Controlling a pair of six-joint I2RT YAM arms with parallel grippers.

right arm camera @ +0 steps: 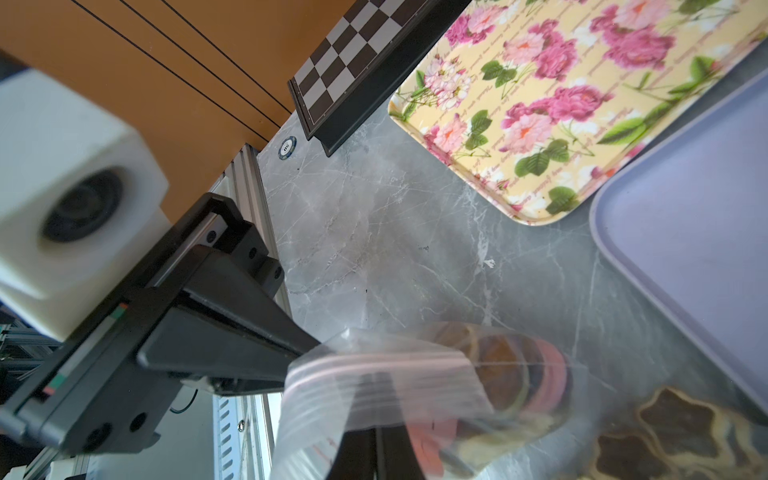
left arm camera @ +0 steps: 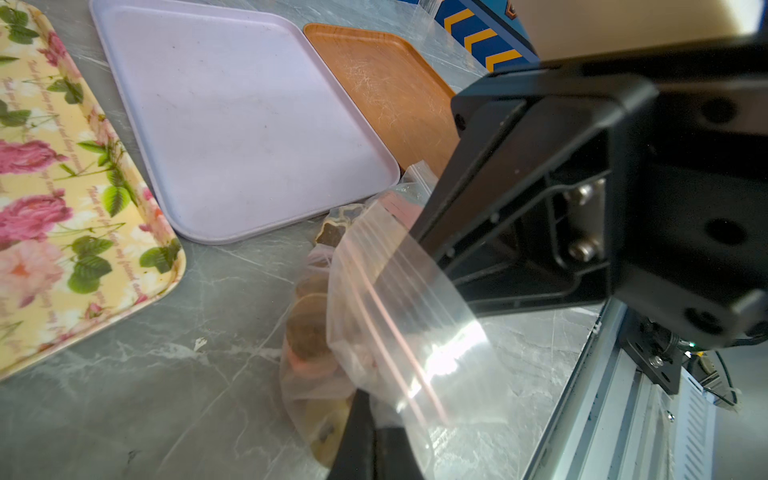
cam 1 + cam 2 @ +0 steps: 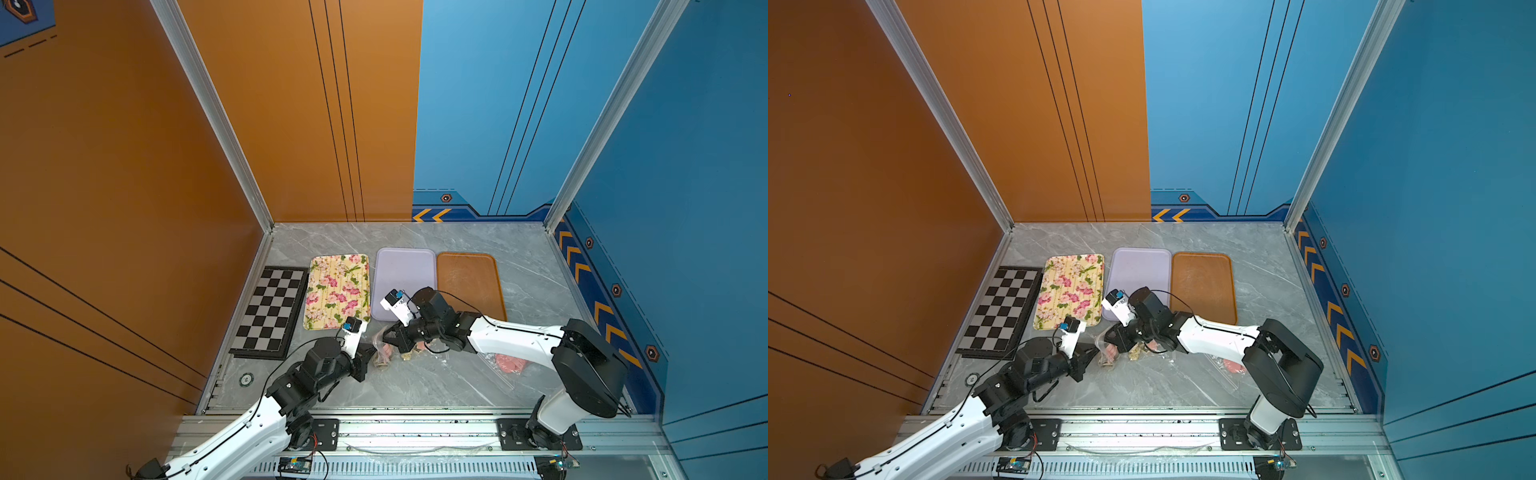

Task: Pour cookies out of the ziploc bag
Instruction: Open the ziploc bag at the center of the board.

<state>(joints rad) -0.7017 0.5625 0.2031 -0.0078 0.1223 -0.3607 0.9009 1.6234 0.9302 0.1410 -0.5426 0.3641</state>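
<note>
Cookies [image 2: 309, 332] are being held inside a clear ziploc bag [image 2: 395, 316]. That bag is being lifted by its top end near the front middle of the grey table [image 3: 415, 382], just in front of the purple tray [image 3: 403, 270]. The full end of the bag, where round brown, pink and yellow cookies are being bunched in a row, seems to be resting on the table.

The bag is being pinched from two sides. The thin plastic at one side of the bag's mouth is being squeezed by the left gripper [image 3: 373, 354], with its jaws pressed together on it (this is being shown best in the right wrist view, where the black tip is biting the edge). The same bag is being squeezed from the other side by the right gripper [image 3: 387, 337], with its jaws pressed tight close to the zip lines.

Dark and cream star cookies [image 1: 673, 424] are being seen just beside the bag, behind clear plastic. Whether they are in the same bag cannot be told. Pink cookies [image 3: 506, 362] are being held in a second bag [image 3: 494, 376] under the right arm, well apart from the first.

A flowery tray [image 3: 338, 291], the purple tray and a brown tray [image 3: 469, 282] are being shown side by side farther back. A checkerboard [image 3: 270, 311] is being shown to the left of them.
</note>
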